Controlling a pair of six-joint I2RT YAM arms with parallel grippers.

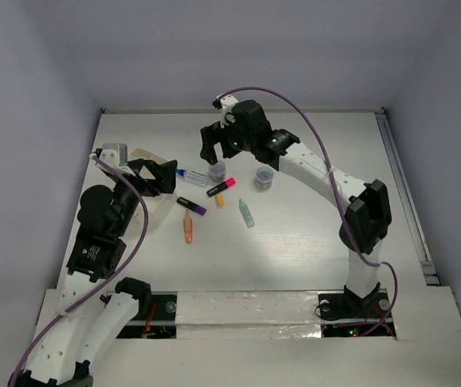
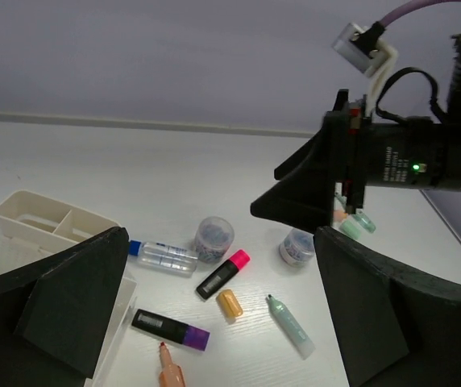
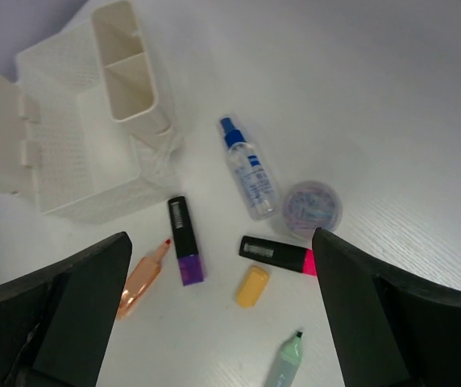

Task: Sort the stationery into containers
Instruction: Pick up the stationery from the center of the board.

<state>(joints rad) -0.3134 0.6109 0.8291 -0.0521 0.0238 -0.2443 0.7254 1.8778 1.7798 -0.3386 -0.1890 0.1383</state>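
Observation:
The stationery lies loose on the white table: a blue-capped clear spray bottle [image 1: 192,175], a pink-black highlighter [image 1: 221,187], a purple-black highlighter [image 1: 191,206], an orange stub [image 1: 219,200], an orange marker [image 1: 188,228], a pale green marker [image 1: 247,214] and two round clear jars [image 1: 217,171] [image 1: 263,178]. The translucent white bins [image 3: 85,153] stand at the left, partly under my left arm. My left gripper [image 1: 159,176] is open and empty over the bins' right side. My right gripper [image 1: 212,157] is open and empty above the first jar [image 3: 312,209] and the pink-black highlighter [image 3: 277,254].
The right arm's gripper [image 2: 311,193] hangs in the left wrist view above the jars. The table's left edge runs close behind the bins [image 2: 53,219]. A rail [image 1: 404,185] lines the table's right edge.

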